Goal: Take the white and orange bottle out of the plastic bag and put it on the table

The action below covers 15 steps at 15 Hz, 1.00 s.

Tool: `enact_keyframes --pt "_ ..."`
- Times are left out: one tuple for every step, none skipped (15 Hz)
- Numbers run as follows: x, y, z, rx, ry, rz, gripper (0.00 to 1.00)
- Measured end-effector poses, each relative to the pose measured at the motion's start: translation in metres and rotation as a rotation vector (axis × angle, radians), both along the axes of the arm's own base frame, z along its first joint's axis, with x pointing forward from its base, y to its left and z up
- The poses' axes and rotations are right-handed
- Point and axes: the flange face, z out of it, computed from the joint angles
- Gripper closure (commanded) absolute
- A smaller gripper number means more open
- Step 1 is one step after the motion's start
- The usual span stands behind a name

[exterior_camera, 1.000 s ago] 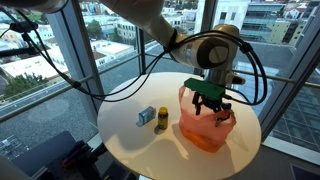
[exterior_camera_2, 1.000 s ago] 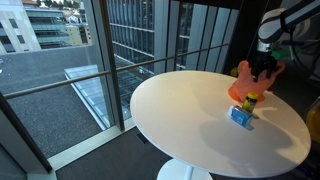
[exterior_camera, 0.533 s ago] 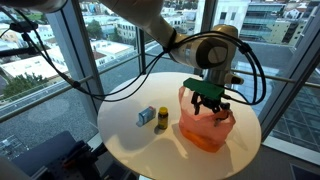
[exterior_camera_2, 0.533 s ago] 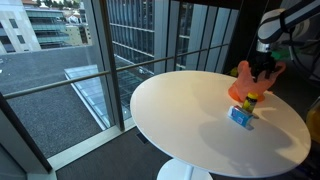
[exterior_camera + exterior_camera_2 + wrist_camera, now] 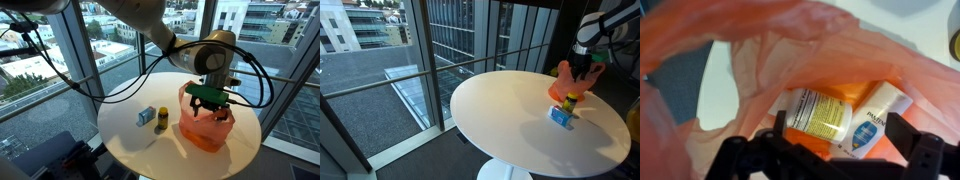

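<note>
Overhead, an open hand hangs above the bag's mouth, with the bottle inside the bag.

Seen in both exterior views, the round cream worktop (image 5: 125,140) (image 5: 500,115) carries the orange plastic bag (image 5: 205,130) (image 5: 563,88), which in an exterior view sits toward its 3 o'clock side. The hand (image 5: 210,108) (image 5: 830,155) is poised above the bag's opening, fingers spread wide and gripping nothing. In the wrist view the white and orange bottle (image 5: 812,112) lies on its side in the bag, touching a white container with blue lettering (image 5: 872,128) at its 3 o'clock. A yellow bottle (image 5: 160,121) and a small blue box (image 5: 146,116) stand at the bag's 9 o'clock.
</note>
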Motion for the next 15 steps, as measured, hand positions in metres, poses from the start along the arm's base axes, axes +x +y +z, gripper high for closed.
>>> enact_keyframes --pt "-0.001 -0.003 -0.003 0.002 -0.004 0.021 0.0" --pt "-0.001 -0.007 -0.006 0.004 -0.006 0.04 0.0" --pt "-0.002 -0.01 -0.01 0.007 -0.005 0.059 0.0" --pt "-0.004 -0.014 -0.013 0.011 -0.004 0.075 0.0" --pt "-0.005 -0.017 -0.016 0.014 -0.003 0.089 0.0" --pt "-0.006 -0.02 -0.018 0.018 -0.003 0.106 0.0" --pt "-0.007 -0.023 -0.02 0.019 -0.005 0.117 0.0" --pt "-0.007 -0.025 -0.021 0.02 -0.005 0.118 0.0" --pt "-0.008 -0.025 -0.022 0.02 -0.004 0.117 0.0" --pt "-0.008 -0.025 -0.022 0.021 -0.003 0.117 0.0" --pt "-0.008 -0.025 -0.023 0.022 -0.003 0.118 0.0" --pt "-0.008 -0.024 -0.023 0.022 -0.002 0.118 0.0" --pt "-0.007 -0.023 -0.024 0.024 -0.002 0.121 0.0" --pt "-0.007 -0.022 -0.024 0.026 -0.002 0.132 0.0" --pt "-0.006 -0.021 -0.024 0.03 -0.001 0.147 0.0"
